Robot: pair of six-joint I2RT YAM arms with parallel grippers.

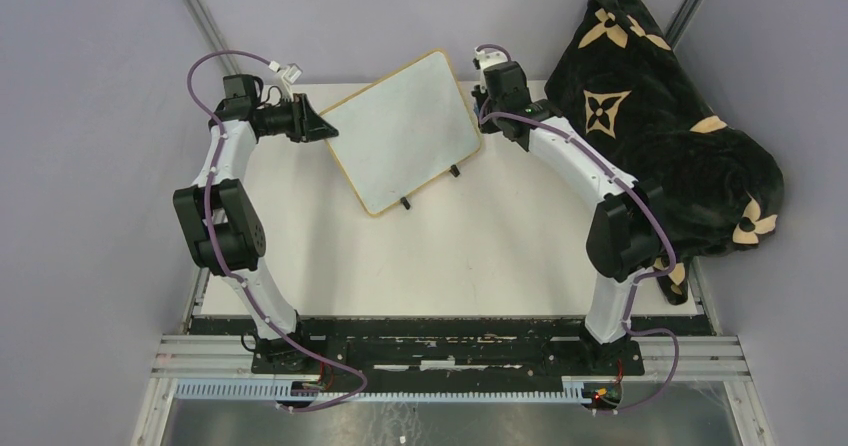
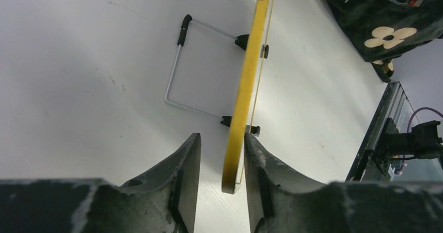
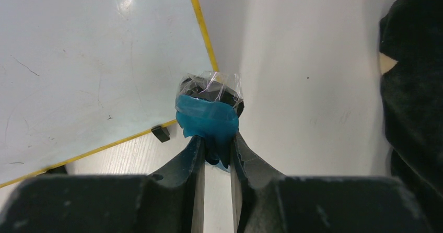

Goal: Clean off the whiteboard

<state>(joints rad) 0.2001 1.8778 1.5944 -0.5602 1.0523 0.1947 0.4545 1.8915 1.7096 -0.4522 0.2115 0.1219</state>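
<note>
Near half of the white desk [image 1: 450, 266] lies open; the wood-framed white whiteboard [image 1: 400, 146] blocks the far middle; a heaped black flower-patterned blanket [image 1: 650, 136] fills the right.

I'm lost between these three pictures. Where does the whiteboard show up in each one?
Top external: whiteboard upper middle, turned at an angle.
Left wrist: the whiteboard edge-on, a yellow strip from top centre down into the left end effector.
Right wrist: the whiteboard upper left, white face with yellow edge, behind the blue-wrapped pad gripped by the right end effector.
Shared landmark: the dark flowered blanket, at the right in every view.
</note>
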